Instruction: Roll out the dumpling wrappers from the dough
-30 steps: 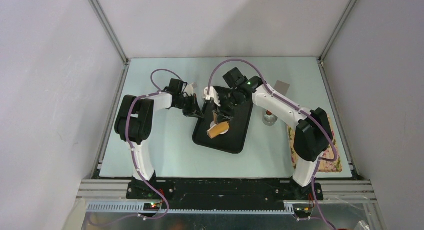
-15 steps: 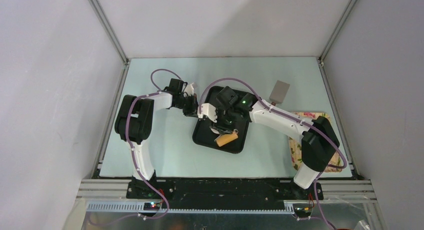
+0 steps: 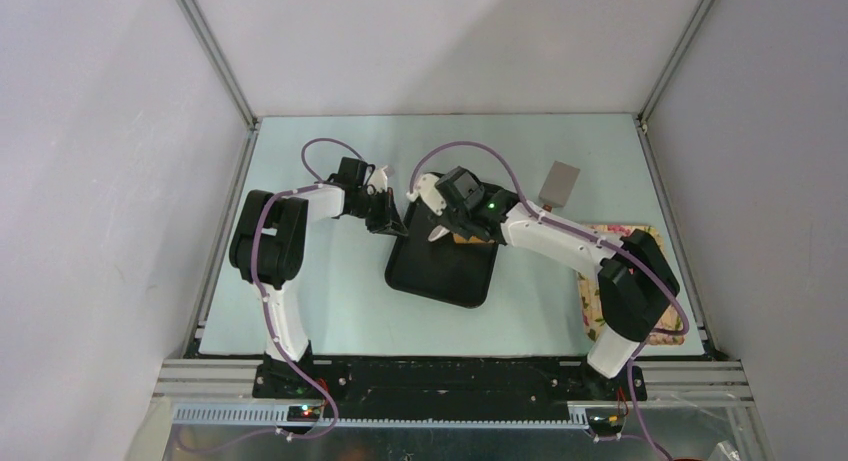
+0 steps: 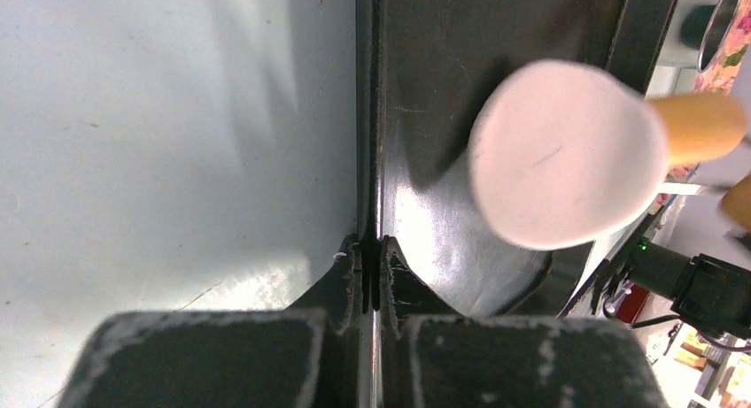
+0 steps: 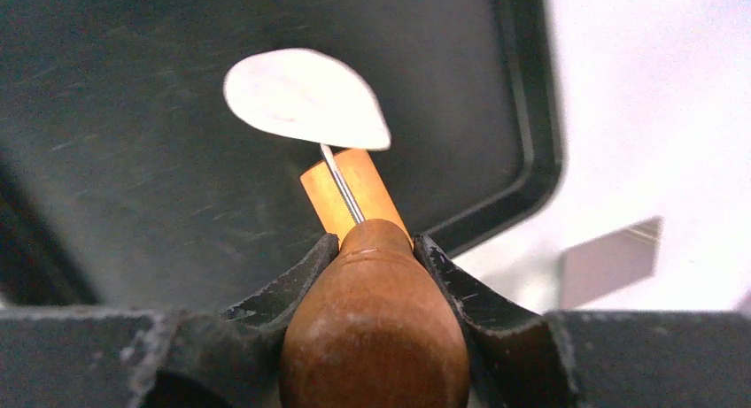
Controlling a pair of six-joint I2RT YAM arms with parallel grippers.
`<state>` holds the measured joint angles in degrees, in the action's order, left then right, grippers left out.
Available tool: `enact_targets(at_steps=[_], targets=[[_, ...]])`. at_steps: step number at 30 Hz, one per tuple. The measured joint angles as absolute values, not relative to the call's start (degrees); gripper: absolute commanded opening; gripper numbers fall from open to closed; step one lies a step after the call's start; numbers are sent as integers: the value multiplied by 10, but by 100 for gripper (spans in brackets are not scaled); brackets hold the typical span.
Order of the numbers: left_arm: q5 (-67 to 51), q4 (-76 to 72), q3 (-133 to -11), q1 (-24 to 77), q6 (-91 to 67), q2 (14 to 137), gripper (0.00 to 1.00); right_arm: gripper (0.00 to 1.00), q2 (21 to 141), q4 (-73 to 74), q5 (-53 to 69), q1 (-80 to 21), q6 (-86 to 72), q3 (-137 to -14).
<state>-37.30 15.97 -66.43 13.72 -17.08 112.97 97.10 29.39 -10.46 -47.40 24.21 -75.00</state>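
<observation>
Our left claw [image 4: 372, 249] pinches the black plastic tray [image 3: 440, 276] at its 10 o'clock rim. Our right claw [image 5: 376, 240] clamps the wooden roller [image 5: 372, 328]. The flattened white dough [image 5: 305, 98] sticks to the roller, lifted above the tray, and may tear.

I record a pale green tabletop [image 3: 330, 291] bearing a black rectangular plastic tray [image 3: 440, 276], a small grey square plate [image 3: 560, 184] and a floral cloth [image 3: 590, 311].

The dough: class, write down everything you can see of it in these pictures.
The dough is a small, soft-looking white lump, already flattened to a smooth, matte disc with a faint crease on top. It looks rounded in the left wrist view and teardrop-shaped in the right wrist view. It hangs tilted above the floor of the black tray. The orange barrel of the rolling pin meets one edge; nothing else appears to touch it.
</observation>
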Motion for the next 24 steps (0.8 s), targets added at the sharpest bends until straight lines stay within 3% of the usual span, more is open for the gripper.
enact_targets(at_steps=[8, 24], targets=[[-373, 160, -664, 137, -171, 1130, 0, 0, 971, 249, -165, -416, 270, -751], [-373, 160, -664, 137, -171, 1130, 0, 0, 955, 272, -201, -418, 267, -812]])
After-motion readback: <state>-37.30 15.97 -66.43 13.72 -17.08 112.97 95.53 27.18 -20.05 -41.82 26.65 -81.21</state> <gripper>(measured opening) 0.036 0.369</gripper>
